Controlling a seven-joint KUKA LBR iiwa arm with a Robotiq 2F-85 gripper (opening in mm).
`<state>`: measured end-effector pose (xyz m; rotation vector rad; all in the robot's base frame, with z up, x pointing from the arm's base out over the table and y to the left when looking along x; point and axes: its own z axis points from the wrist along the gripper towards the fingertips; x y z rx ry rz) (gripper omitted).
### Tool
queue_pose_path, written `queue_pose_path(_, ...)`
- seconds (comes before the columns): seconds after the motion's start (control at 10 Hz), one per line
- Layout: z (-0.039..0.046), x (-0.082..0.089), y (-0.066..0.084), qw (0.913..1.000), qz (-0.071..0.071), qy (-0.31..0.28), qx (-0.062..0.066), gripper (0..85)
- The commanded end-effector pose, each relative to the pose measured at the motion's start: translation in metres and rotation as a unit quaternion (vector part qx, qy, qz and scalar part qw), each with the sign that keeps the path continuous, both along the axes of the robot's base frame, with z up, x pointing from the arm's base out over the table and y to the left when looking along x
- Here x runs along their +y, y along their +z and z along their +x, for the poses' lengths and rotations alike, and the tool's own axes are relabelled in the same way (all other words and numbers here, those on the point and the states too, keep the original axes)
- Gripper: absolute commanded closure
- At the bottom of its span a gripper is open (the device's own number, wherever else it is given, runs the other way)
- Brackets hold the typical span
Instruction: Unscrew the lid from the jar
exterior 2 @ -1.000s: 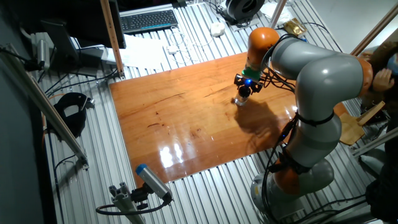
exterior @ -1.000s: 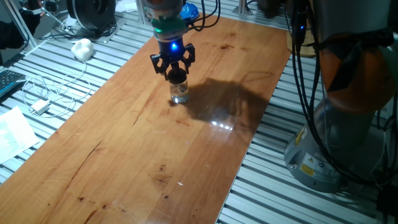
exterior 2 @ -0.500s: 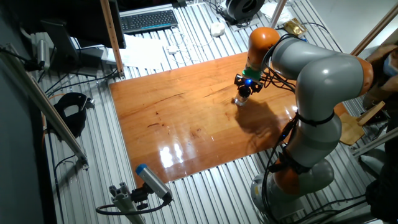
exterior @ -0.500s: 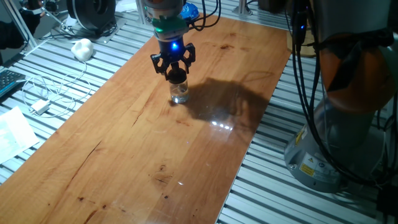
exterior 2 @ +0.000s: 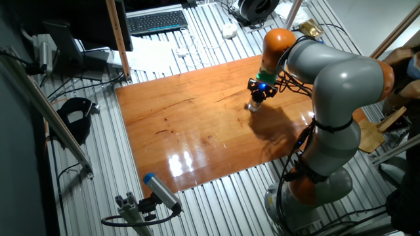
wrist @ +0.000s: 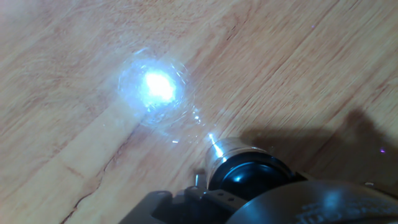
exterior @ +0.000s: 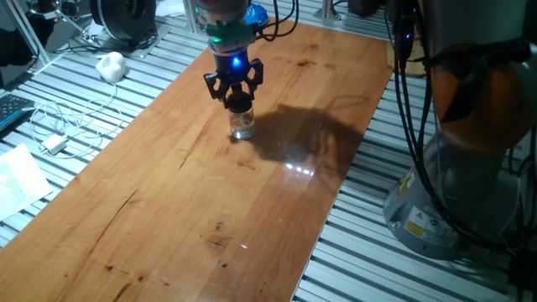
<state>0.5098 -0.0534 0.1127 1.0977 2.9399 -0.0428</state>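
Note:
The small clear glass jar (exterior: 243, 127) stands upright on the wooden table (exterior: 252, 210), toward its far end. The black lid (exterior: 239, 102) sits on top of the jar. My gripper (exterior: 237, 96) comes straight down from above, with its black fingers closed around the lid. In the other fixed view the gripper (exterior 2: 256, 96) stands over the jar (exterior 2: 252, 105) in the same way. The hand view shows the black lid (wrist: 247, 179) from above with the jar's glass rim (wrist: 231, 149) around it, close under the hand.
A bright light spot (wrist: 158, 87) glares on the wood beside the jar. A white lump (exterior: 111, 65), a cable and charger (exterior: 54, 143) lie on the ribbed metal bench left of the table. The robot's base (exterior: 470, 168) stands to the right.

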Motion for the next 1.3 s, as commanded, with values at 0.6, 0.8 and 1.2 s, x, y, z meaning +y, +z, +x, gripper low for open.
queue_pose_path(0.6, 0.0001, 0.0004, 0.001, 0.999, -0.007, 0.044, 0.008, 51.0)
queue_pose_path(0.8, 0.0001, 0.0008, 0.0013, 0.9982, -0.009, 0.06, 0.006, 51.0)
queue_pose_path(1.2, 0.0002, 0.0013, 0.0017, 0.9946, -0.019, 0.102, 0.004, 51.0)
